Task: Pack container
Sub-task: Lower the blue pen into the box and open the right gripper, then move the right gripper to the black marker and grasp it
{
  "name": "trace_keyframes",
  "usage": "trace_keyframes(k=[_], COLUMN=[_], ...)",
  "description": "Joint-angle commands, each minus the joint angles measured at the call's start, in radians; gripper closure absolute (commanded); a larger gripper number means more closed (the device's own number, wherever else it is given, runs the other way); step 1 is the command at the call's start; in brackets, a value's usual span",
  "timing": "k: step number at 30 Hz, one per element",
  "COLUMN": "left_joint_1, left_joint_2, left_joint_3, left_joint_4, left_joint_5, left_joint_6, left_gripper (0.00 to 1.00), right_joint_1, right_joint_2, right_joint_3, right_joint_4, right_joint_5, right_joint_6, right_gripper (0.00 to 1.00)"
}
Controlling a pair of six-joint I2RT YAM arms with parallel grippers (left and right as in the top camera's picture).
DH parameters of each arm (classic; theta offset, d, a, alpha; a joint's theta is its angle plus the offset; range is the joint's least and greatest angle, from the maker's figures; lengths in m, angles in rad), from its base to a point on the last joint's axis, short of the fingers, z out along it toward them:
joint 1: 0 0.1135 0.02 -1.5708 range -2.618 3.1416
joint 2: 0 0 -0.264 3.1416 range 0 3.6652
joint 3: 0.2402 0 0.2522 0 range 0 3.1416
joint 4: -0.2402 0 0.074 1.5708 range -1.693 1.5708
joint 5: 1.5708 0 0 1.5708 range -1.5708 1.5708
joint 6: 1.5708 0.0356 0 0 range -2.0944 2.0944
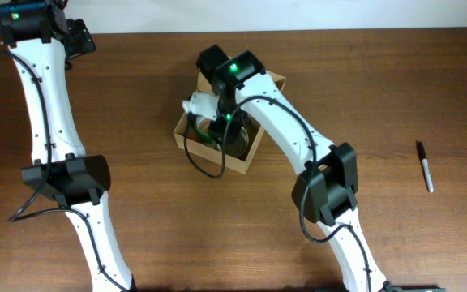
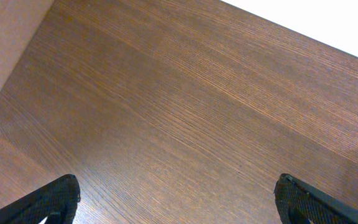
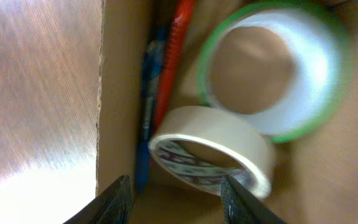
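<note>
1. Right tool (image 3: 176, 196) is above the open container (image 3: 126, 74). Its fingers are spread and not pinching anything.
2. Just past it at 12 o'clock, a cream tape roll (image 3: 229, 134) sits tipped up on edge. It looks to be resting against a green-edged roll (image 3: 316, 93) lying flat at 1 o'clock.
3. At 11 o'clock a red pen (image 3: 176, 50) and a blue pen (image 3: 146, 106) lie side by side along the wall.
4. So I'd say packing is mostly done, with four things in. The black marker (image 1: 424, 166) is out on the worktop (image 1: 379, 81), at 3 o'clock from the box and well apart. It's probably next, then shutting the lid.
5. The box is plain tan cardboard with no markings and an open top. It sits near mid-worktop, turned at an angle. Can't make out the flap under the arm.
6. Left tool (image 2: 176, 199) is spread and empty, way off at 10 o'clock.
</note>
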Motion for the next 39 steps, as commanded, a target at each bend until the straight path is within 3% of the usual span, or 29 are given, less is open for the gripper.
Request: trace_keyframes(k=[1, 7, 12, 17, 25, 28, 33, 39], left_joint_1=[0.009, 0.009, 0.009, 0.009, 0.009, 0.009, 0.009, 0.009], left_joint_2=[0.014, 0.014, 0.014, 0.014, 0.014, 0.014, 0.014, 0.014], left_joint_3=[0.005, 0.005, 0.005, 0.005, 0.005, 0.005, 0.005, 0.005], left_joint_4=[-0.001, -0.001, -0.001, -0.001, -0.001, -0.001, -0.001, -0.001], left_joint_5=[0.003, 0.003, 0.003, 0.003, 0.003, 0.003, 0.003, 0.003], left_joint_6=[-0.010, -0.010, -0.010, -0.010, -0.010, -0.010, -0.010, -0.010], left_gripper=[0.00, 0.00, 0.00, 0.00, 0.00, 0.00, 0.00, 0.00], right_joint_1=[-0.012, -0.163, -0.459, -0.717, -1.024, -1.123, -1.246, -1.257], right_joint_2=[-0.104, -0.224, -0.272, -0.340, -0.591, -0.646, -0.649, -0.619], right_joint_3=[0.130, 0.147, 0.086, -0.153, -0.667, -0.811, -0.956, -1.004], right_joint_4=[-0.006, -0.031, -0.027, 0.066, 0.315, 0.383, 0.481, 0.523], right_joint_5=[0.169, 0.378, 0.377, 0.374, 0.283, 0.247, 0.142, 0.114], right_joint_6=[0.153, 0.263, 0.310, 0.295, 0.123, 0.029, 0.004, 0.005], right_gripper=[0.51, 0.49, 0.46, 0.44, 0.31, 0.31, 0.31, 0.31])
